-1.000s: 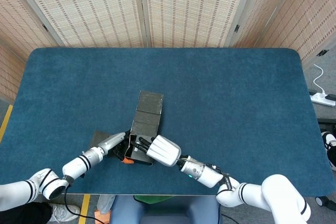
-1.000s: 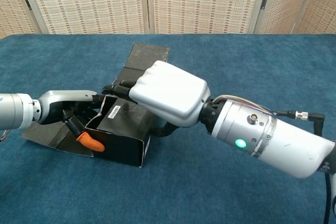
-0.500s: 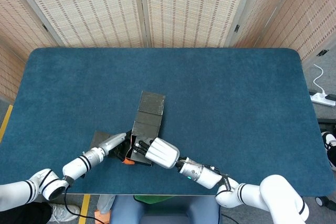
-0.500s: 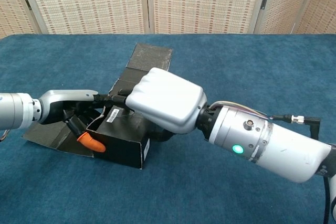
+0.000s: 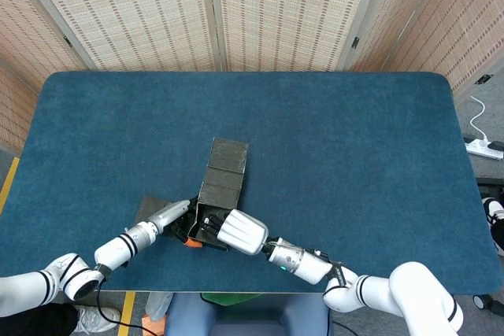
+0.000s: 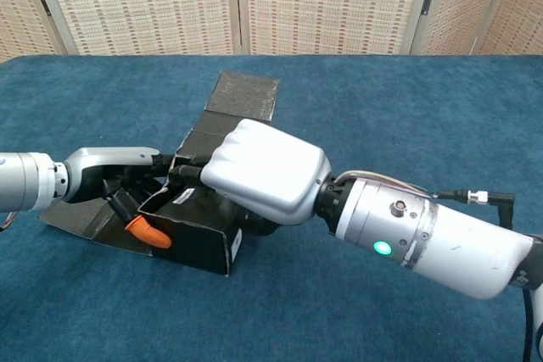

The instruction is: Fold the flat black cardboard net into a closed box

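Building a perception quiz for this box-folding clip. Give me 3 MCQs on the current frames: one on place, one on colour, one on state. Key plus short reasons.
1. Where does the cardboard net lie on the table?
A. Near the robot's edge, left of centre
B. At the far edge by the screens
C. At the right edge near the cable

2. What colour is the fingertip on the left hand?
A. Green
B. Orange
C. White

3. What state is the net in?
A. Fully flat
B. Closed box
C. Partly folded, some panels raised, others still flat

Key: 1 A, the head view shows it low in the frame, left of the middle. 2 B, the chest view shows an orange tip beside the front wall. 3 C, upright walls stand under the right hand, while the far flap lies flat.
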Robot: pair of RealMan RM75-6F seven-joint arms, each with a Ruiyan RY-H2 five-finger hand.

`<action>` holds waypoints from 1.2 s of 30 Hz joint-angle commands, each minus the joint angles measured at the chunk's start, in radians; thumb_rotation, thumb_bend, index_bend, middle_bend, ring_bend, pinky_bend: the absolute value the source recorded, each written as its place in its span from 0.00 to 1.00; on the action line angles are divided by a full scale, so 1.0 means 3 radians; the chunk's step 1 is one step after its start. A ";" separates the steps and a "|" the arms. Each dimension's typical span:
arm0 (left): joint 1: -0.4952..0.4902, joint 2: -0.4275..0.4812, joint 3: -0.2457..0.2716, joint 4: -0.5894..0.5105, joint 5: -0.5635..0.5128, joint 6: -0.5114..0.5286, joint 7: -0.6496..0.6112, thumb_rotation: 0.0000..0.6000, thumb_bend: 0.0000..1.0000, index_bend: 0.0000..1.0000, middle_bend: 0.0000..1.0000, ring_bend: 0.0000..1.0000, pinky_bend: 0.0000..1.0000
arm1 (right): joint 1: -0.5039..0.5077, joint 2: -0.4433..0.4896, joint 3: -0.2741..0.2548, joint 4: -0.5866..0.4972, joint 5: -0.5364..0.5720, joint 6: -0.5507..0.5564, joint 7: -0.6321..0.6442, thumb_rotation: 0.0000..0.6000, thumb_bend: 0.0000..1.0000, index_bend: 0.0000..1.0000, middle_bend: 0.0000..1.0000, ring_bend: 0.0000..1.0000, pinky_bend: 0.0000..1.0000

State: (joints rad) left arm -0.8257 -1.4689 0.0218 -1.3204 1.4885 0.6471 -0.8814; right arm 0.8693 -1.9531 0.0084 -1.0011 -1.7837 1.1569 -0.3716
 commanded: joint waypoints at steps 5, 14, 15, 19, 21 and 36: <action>-0.0005 -0.0005 -0.0003 0.0013 -0.0015 -0.0025 -0.0024 1.00 0.17 0.00 0.05 0.50 0.69 | 0.0002 0.0054 -0.0043 -0.0031 -0.0036 -0.0009 0.0031 1.00 0.14 0.24 0.37 0.78 1.00; 0.0008 -0.0065 -0.0025 0.0065 -0.0056 -0.0011 0.0016 1.00 0.16 0.14 0.17 0.50 0.69 | -0.0002 0.0082 -0.0027 -0.0073 -0.0031 -0.0016 0.0003 1.00 0.14 0.24 0.36 0.78 1.00; 0.0016 -0.0081 -0.0035 0.0075 -0.0079 -0.0007 0.0039 1.00 0.16 0.18 0.20 0.51 0.69 | -0.0001 0.0085 -0.0028 -0.0075 -0.0033 -0.0019 0.0001 1.00 0.14 0.24 0.36 0.78 1.00; 0.0038 -0.0111 -0.0060 0.0084 -0.0145 -0.0002 0.0108 1.00 0.16 0.27 0.29 0.52 0.69 | -0.0004 0.0099 -0.0011 -0.0088 -0.0025 -0.0012 -0.0009 1.00 0.14 0.24 0.35 0.78 1.00; 0.0052 -0.0123 -0.0073 0.0084 -0.0175 0.0003 0.0145 1.00 0.16 0.30 0.32 0.52 0.69 | -0.0008 0.0119 0.0003 -0.0108 -0.0020 0.0001 -0.0018 1.00 0.14 0.24 0.35 0.78 1.00; 0.0114 -0.0148 -0.0140 0.0035 -0.0267 0.0021 0.0321 1.00 0.16 0.32 0.34 0.53 0.69 | -0.0044 0.0257 -0.0054 -0.0334 0.0032 -0.0205 -0.0279 1.00 0.15 0.27 0.36 0.78 1.00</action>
State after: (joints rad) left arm -0.7923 -1.5132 -0.0198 -1.3094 1.4088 0.6532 -0.7856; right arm 0.8562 -1.8769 -0.0067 -1.0972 -1.7776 1.1012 -0.4502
